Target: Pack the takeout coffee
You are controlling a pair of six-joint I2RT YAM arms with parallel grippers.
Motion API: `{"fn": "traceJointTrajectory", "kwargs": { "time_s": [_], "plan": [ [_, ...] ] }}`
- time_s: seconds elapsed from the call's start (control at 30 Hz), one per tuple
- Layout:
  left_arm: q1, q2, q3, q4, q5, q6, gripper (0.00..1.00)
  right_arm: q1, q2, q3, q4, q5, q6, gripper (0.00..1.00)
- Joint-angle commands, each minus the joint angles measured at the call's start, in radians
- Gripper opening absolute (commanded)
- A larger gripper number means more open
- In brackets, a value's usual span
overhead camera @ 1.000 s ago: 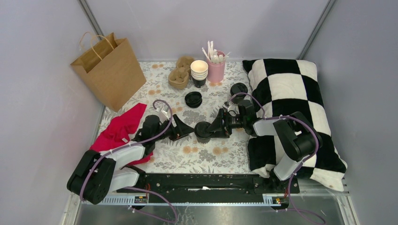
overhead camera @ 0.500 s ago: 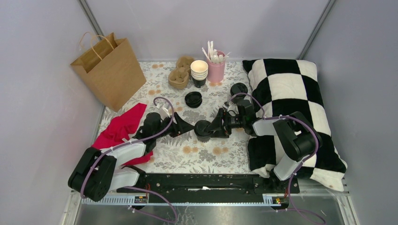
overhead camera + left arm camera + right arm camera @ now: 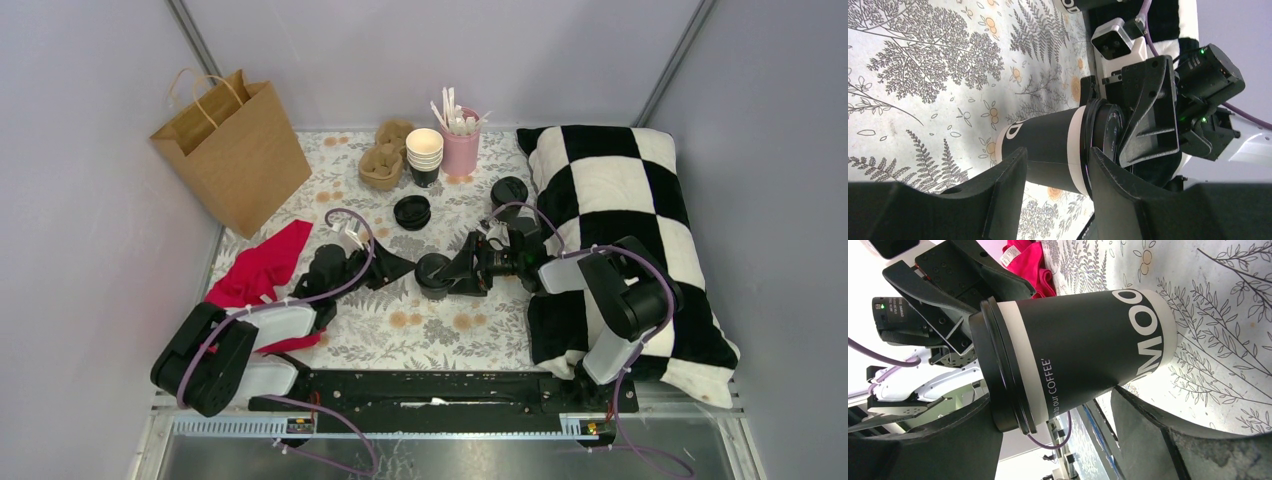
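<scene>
the takeout coffee point(image 3: 432, 272) stands upright mid floral tablecloth point(image 3: 440, 335), pinched by the right gripper point(image 3: 445, 272) from 3 o'clock. the left gripper point(image 3: 400, 268), jaws spread, sits at its 9 o'clock. both squeezing together could pop the lid or tip the cup.

The takeout coffee point(image 3: 1088, 345) shows matt black paper, its lid point(image 3: 998, 365) smooth, faintly glossy plastic, the bag point(image 3: 235, 160) plain brown paper, the rag point(image 3: 258, 270) soft red cloth.
</scene>
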Motion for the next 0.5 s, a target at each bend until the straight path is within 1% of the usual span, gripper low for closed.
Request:
{"fn": "traceJointTrajectory", "kwargs": {
  "time_s": [0.0,0.07,0.17,0.3,0.37,0.47],
  "plan": [
    [-0.045,0.1,-0.071,-0.483,-0.239,0.077,0.39,0.004,0.053,-0.039,-0.175,0.153,-0.123,0.78],
    [-0.07,0.122,-0.06,-0.509,-0.275,0.066,0.37,0.004,0.054,-0.034,-0.189,0.162,-0.135,0.78],
    [-0.143,0.149,-0.024,-0.569,-0.362,0.049,0.37,0.004,0.058,-0.026,-0.216,0.171,-0.157,0.78],
    [-0.2,0.153,-0.01,-0.594,-0.414,0.038,0.37,0.004,0.044,-0.002,-0.275,0.186,-0.195,0.78],
    [-0.214,0.15,-0.007,-0.605,-0.439,0.031,0.37,0.004,0.031,0.02,-0.325,0.198,-0.225,0.78],
    [-0.214,0.132,-0.022,-0.59,-0.433,0.026,0.37,0.004,0.011,0.053,-0.382,0.208,-0.265,0.78]
  ]
}}
